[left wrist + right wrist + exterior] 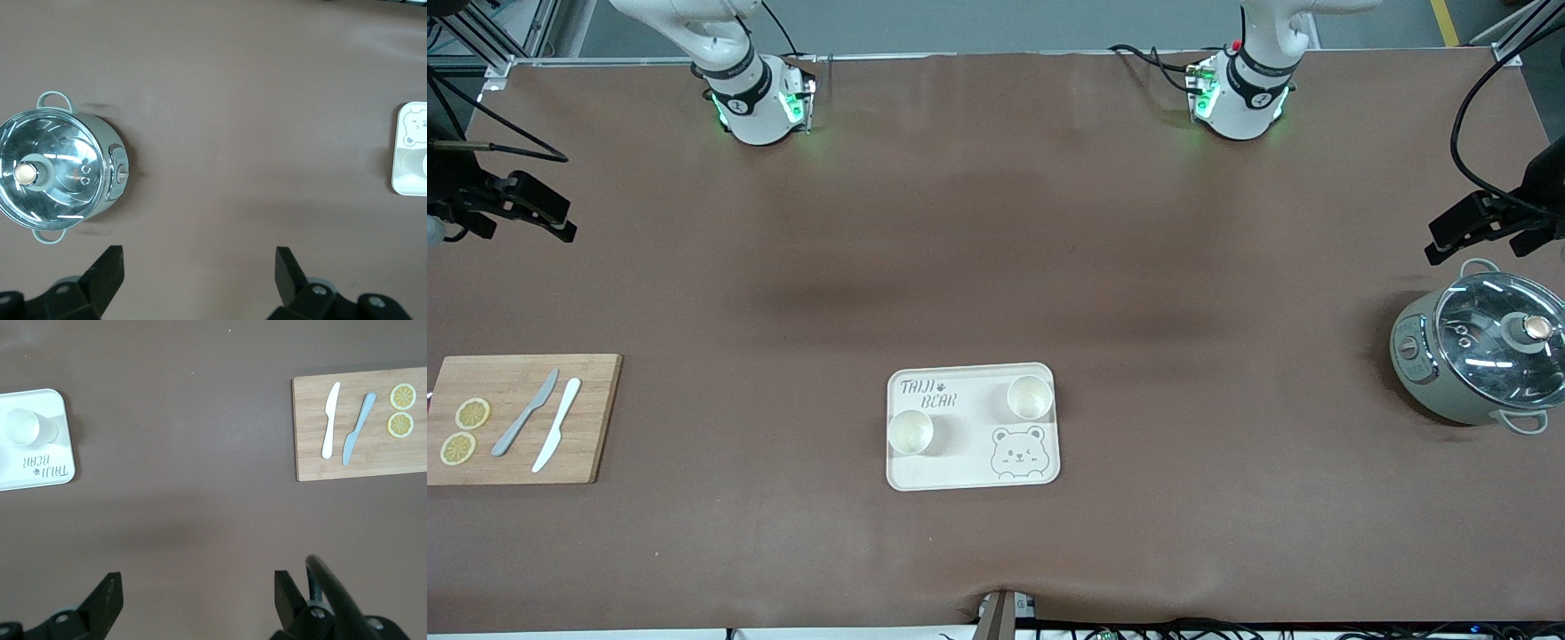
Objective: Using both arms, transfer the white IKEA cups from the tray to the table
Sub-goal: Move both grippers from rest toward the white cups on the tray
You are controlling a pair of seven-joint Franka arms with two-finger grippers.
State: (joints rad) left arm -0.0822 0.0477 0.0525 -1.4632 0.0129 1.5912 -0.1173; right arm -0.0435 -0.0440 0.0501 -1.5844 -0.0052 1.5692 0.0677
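Note:
Two white cups stand upright on the bear-printed tray (969,464) near the table's middle. One cup (1030,396) is on the tray's part toward the left arm's end. The other cup (911,432) is toward the right arm's end and nearer to the front camera. The right wrist view shows one cup (27,427) on the tray (41,475). The left wrist view shows the tray's bear-printed end and part of a cup. My left gripper (198,259) is open and empty, high over bare table between the pot and the tray. My right gripper (197,581) is open and empty, high over bare table between the tray and the board.
A pale green pot with a glass lid (1480,347) stands at the left arm's end and also shows in the left wrist view (57,175). A wooden cutting board (520,418) at the right arm's end holds two knives and two lemon slices.

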